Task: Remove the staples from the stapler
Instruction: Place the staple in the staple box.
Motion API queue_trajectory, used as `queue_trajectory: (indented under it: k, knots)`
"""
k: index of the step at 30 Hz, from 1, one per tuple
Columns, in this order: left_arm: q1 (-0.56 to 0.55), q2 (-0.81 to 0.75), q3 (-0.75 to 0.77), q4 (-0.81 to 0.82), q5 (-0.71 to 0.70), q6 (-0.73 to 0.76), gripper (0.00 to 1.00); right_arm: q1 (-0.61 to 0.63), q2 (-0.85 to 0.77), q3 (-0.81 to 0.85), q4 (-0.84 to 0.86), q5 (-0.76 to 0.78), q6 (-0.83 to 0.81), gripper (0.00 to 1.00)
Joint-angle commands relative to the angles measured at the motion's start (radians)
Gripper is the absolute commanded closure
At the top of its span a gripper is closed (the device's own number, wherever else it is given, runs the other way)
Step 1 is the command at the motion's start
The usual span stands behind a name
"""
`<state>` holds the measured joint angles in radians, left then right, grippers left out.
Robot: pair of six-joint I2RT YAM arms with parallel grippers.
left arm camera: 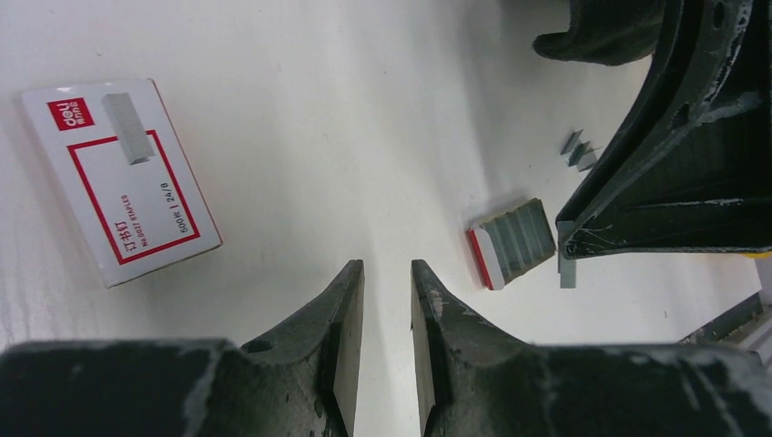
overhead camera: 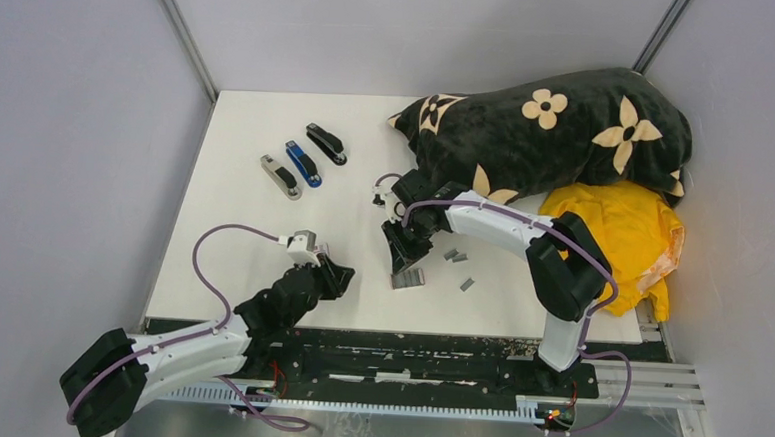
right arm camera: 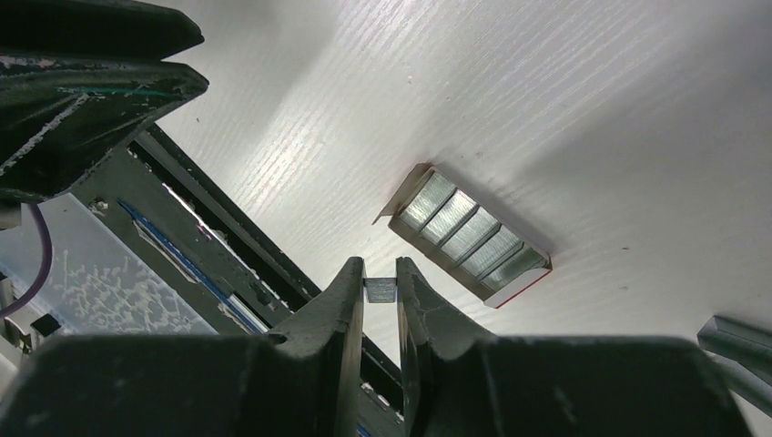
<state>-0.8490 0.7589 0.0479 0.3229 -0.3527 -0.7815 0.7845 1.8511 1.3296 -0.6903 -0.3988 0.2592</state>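
Three staplers lie closed at the back left: silver [overhead camera: 284,177], blue [overhead camera: 303,163], black [overhead camera: 326,143], well away from both grippers. My right gripper [right arm camera: 380,269] is shut on a short grey strip of staples [right arm camera: 380,291] just above the table, beside an open tray of staple strips [right arm camera: 471,235]. That same strip [left arm camera: 567,271] hangs below the right gripper's fingers [left arm camera: 655,182] in the left wrist view. A few loose strips [overhead camera: 455,254] lie to the right. My left gripper [left arm camera: 387,269] stands slightly open over bare table, with nothing between its fingers.
A white-and-red staple box [left arm camera: 118,177] lies left of the left gripper. A black flowered blanket [overhead camera: 558,127] and a yellow cloth [overhead camera: 618,231] fill the back right. The table's front edge and a black rail [overhead camera: 407,345] run close below both grippers.
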Motion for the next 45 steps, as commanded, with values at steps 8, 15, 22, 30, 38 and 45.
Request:
queue_trajectory:
  k: [8, 15, 22, 30, 38, 45]
  knots:
    - [-0.004, 0.019, -0.009, 0.033, -0.053, 0.044, 0.67, 0.034, 0.02, 0.029, 0.028, 0.064, 0.066, 0.77]
    - [-0.002, 0.026, -0.013, 0.04, -0.055, 0.041, 0.67, 0.042, 0.032, 0.034, 0.042, 0.092, 0.084, 0.77]
    - [-0.002, 0.036, -0.011, 0.045, -0.054, 0.041, 0.67, 0.045, 0.048, 0.033, 0.064, 0.1, 0.103, 0.77]
    - [-0.002, 0.039, -0.013, 0.048, -0.054, 0.039, 0.67, 0.049, 0.047, 0.028, 0.065, 0.133, 0.108, 0.76]
    - [-0.002, 0.038, -0.014, 0.05, -0.055, 0.039, 0.67, 0.053, 0.049, 0.022, 0.067, 0.147, 0.107, 0.76]
    - [-0.002, 0.038, -0.014, 0.05, -0.054, 0.038, 0.67, 0.056, 0.049, 0.018, 0.07, 0.158, 0.107, 0.76]
